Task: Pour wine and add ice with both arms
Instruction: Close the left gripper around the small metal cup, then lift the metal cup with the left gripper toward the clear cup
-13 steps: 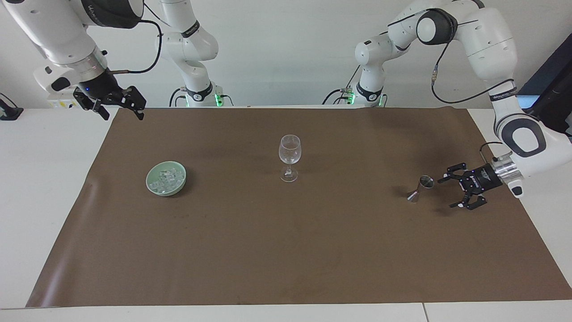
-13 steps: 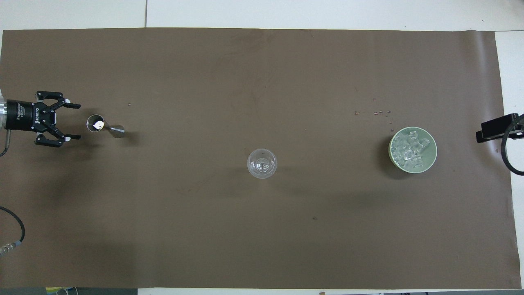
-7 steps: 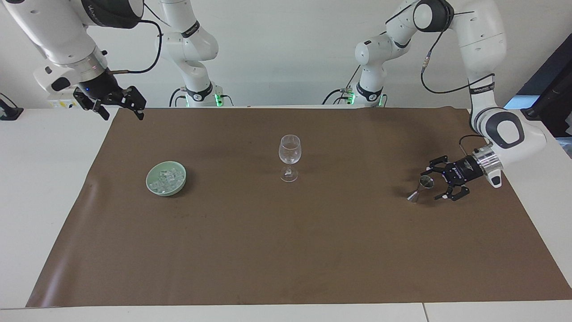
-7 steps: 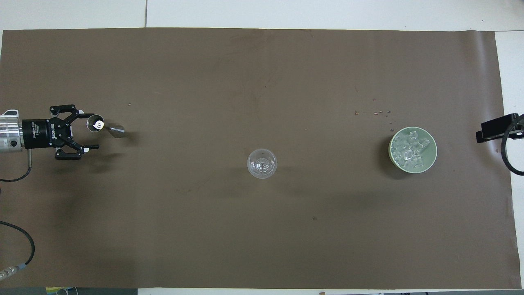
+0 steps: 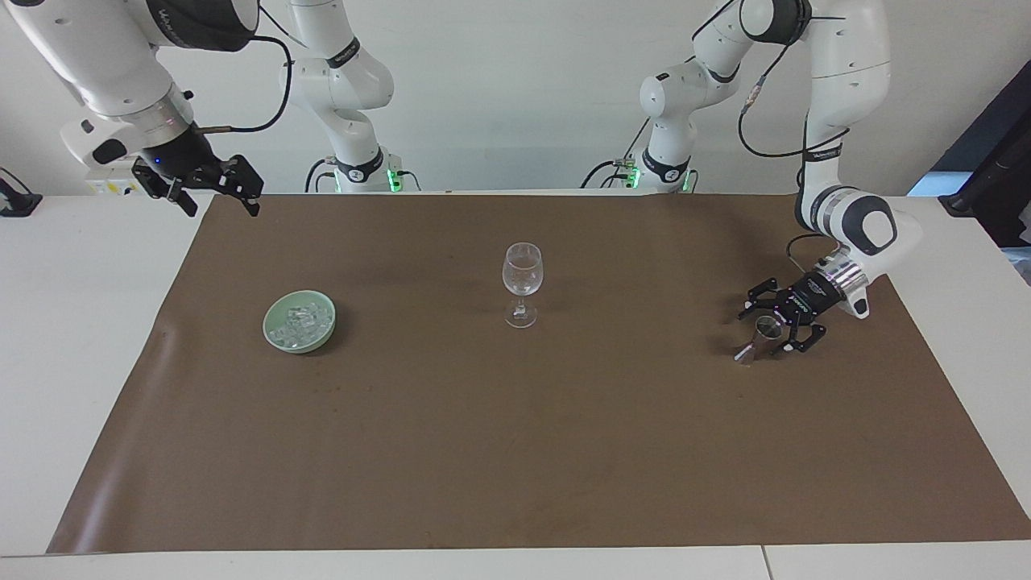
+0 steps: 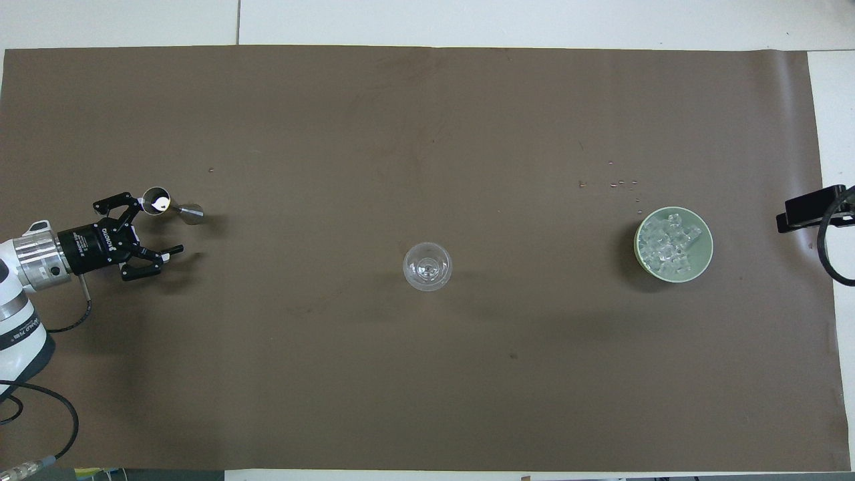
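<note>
Steel jigger [image 5: 758, 338] beside left hand [image 5: 775, 326] (fingers spread), ice [image 5: 301, 323] well apart

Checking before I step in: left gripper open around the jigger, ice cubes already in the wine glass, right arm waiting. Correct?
Not quite. The ice lies in the green bowl, as the overhead view shows; the wine glass holds none. The left gripper is open around the jigger, and the right gripper waits.
</note>
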Tool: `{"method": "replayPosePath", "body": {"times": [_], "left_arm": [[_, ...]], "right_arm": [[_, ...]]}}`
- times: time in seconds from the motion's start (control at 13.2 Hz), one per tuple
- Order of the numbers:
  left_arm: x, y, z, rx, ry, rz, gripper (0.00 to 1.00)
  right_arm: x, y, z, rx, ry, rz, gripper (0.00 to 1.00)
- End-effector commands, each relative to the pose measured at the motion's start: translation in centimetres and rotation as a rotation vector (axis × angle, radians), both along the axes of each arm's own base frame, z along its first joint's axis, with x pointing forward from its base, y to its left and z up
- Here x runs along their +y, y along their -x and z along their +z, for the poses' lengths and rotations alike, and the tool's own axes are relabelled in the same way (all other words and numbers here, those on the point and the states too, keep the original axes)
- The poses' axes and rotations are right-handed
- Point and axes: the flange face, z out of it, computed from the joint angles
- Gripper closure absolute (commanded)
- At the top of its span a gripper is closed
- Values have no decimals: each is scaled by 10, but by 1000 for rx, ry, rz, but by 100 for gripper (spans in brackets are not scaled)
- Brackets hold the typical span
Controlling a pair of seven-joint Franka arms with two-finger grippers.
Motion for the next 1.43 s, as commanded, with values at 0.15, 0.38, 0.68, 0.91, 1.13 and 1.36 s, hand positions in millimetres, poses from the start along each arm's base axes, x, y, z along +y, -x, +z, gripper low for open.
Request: {"method": "replayPosePath", "body": {"times": [0.15, 0.38, 0.68, 0.91, 1.13, 1.36], "left_arm": [[-16, 5, 5, -13, 17, 55, 0], [-29, -2, 2, -13, 1, 89, 0], [-26, -3, 4, -19, 5, 92, 0], [-26, -4, 10, -29, 5, 100, 74], [-21, -4, 13, -35, 18, 118, 100], [-18, -3, 14, -36, 20, 127, 100]], "right_arm": [[-1, 5, 0, -4, -15, 1, 0], [-1, 5, 0, -4, -15, 1, 0], [-1, 5, 0, -4, -17, 1, 0], [-1, 5, 0, -4, -17, 1, 0], [-1, 5, 0, -4, -17, 1, 0], [-1, 5, 0, -4, -17, 1, 0]]}}
